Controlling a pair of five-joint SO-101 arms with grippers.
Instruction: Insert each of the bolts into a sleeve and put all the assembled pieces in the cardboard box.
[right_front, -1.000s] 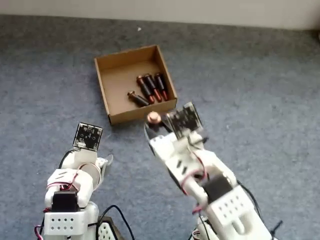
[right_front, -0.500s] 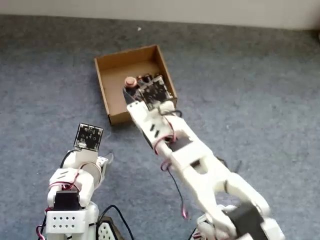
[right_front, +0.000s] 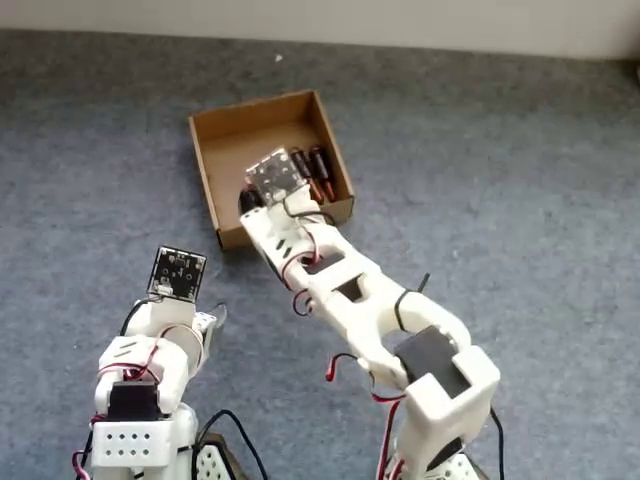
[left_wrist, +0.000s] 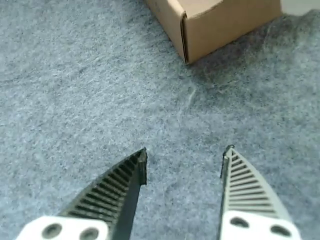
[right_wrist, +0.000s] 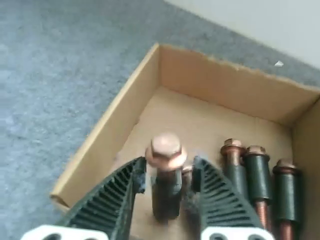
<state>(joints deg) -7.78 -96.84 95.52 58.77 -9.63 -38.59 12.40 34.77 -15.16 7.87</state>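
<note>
Left gripper (left_wrist: 185, 151) hanging low over carpet (left_wrist: 75, 75), jaws standing apart, box (left_wrist: 225, 20) corner just ahead. Right gripper (right_wrist: 168, 164) hanging inside box, jaws parted around dark sleeve (right_wrist: 166, 197) standing upright between them. Copper bolt (right_wrist: 165, 149) sitting in sleeve, its flanged hex head poking up above jaw tips, over box floor. Three sleeved bolts (right_wrist: 257, 175) lying side by side to right, against box wall.

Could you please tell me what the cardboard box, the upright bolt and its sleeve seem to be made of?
The cardboard box: matte brown card, raw cut edges. The bolt: likely metal, coppery, slightly glossy flanged head. The sleeve: dark matte, perhaps rubber or plastic; unclear which.
</note>
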